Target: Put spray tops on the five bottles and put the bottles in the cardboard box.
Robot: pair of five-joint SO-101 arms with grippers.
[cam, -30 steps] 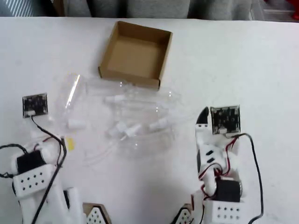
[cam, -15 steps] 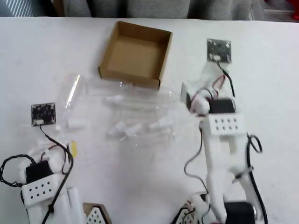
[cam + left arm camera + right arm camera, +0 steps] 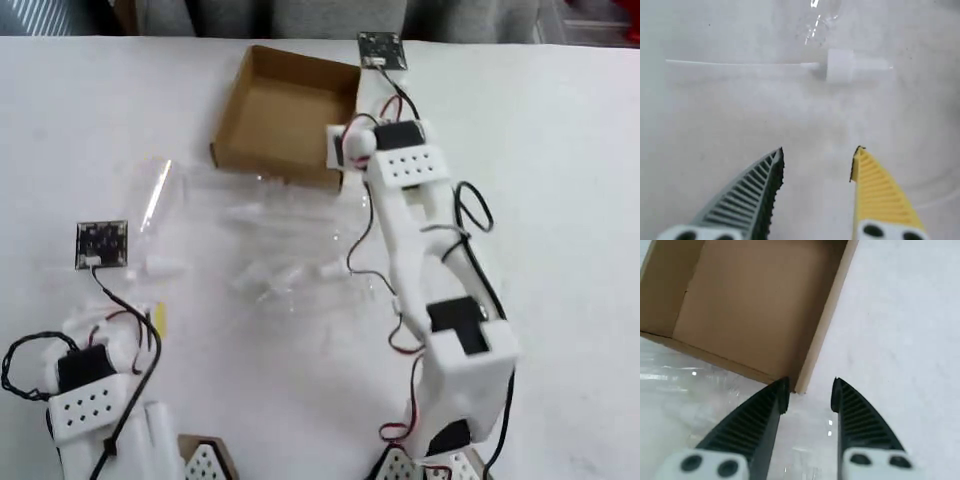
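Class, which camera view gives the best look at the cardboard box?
The high view: nearly the whole cardboard box is there, all four walls and its bare floor. The right wrist view catches part of its floor and walls past the right gripper. The left wrist view faces a loose spray top instead.

The cardboard box point(image 3: 285, 115) is brown; left jaws ribbed grey and yellow, right jaws ribbed black.

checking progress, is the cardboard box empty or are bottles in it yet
Empty. The cardboard box shows bare brown floor; the clear bottles lie on the table outside it.
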